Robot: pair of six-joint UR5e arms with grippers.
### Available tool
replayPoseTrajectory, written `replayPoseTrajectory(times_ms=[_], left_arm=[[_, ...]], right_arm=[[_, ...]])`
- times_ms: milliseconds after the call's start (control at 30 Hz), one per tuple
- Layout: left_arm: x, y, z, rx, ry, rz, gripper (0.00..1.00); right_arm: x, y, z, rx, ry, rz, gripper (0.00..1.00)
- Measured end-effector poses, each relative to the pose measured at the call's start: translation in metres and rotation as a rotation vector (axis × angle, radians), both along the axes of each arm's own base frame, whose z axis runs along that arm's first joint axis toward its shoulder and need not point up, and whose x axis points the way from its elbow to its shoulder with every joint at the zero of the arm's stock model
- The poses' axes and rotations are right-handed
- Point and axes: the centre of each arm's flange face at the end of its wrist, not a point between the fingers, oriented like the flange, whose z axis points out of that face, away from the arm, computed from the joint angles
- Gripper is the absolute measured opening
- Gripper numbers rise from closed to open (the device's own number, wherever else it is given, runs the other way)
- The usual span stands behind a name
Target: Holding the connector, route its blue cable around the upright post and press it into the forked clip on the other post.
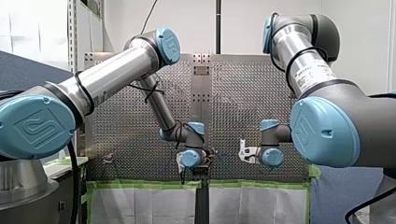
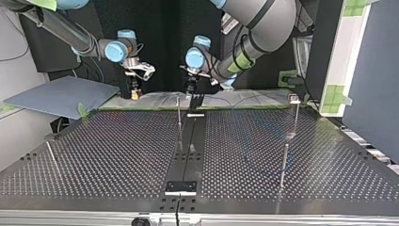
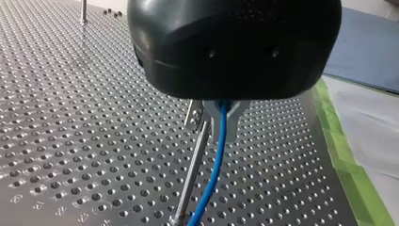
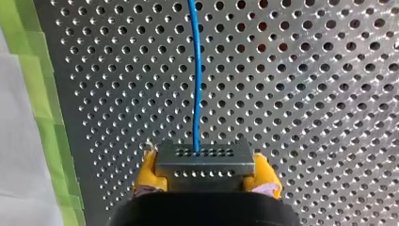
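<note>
In the right wrist view my right gripper [image 4: 205, 181] has its yellow pads [image 4: 147, 172] shut on the grey connector [image 4: 205, 162]. The blue cable [image 4: 196, 75] runs straight ahead from it over the perforated plate. In the left wrist view my left gripper [image 3: 222, 126] has its metal fingers [image 3: 236, 109] shut around the blue cable [image 3: 214, 174], which hangs down from them. A thin upright post [image 3: 190, 174] stands touching or just beside these fingers. In the top view my left gripper [image 2: 192, 89] is by the post [image 2: 179, 117]; my right gripper [image 2: 136, 92] is to its left.
At the top view's right stand a post with a forked clip [image 2: 294, 100] and a plain post [image 2: 284, 162]. Another thin rod [image 2: 51, 153] leans at the left. A dark centre strip [image 2: 188, 141] divides the plate. Green tape [image 4: 40, 94] edges it.
</note>
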Motion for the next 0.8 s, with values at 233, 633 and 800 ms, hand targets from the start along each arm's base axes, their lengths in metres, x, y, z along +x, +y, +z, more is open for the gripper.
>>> replayPoseTrajectory(times_ms=[233,633,800], left_arm=[[0.000,0.000,0.000,0.007,0.010,-0.004,0.00],[0.004,0.003,0.001,0.007,0.011,-0.003,0.00],[0.010,0.005,0.002,0.003,0.007,-0.001,0.00]], right_arm=[[-0.010,-0.008,-0.005,0.011,0.002,-0.015,0.00],[-0.018,-0.016,-0.019,0.031,0.008,-0.019,0.00],[-0.016,-0.018,-0.019,0.029,0.007,-0.014,0.00]])
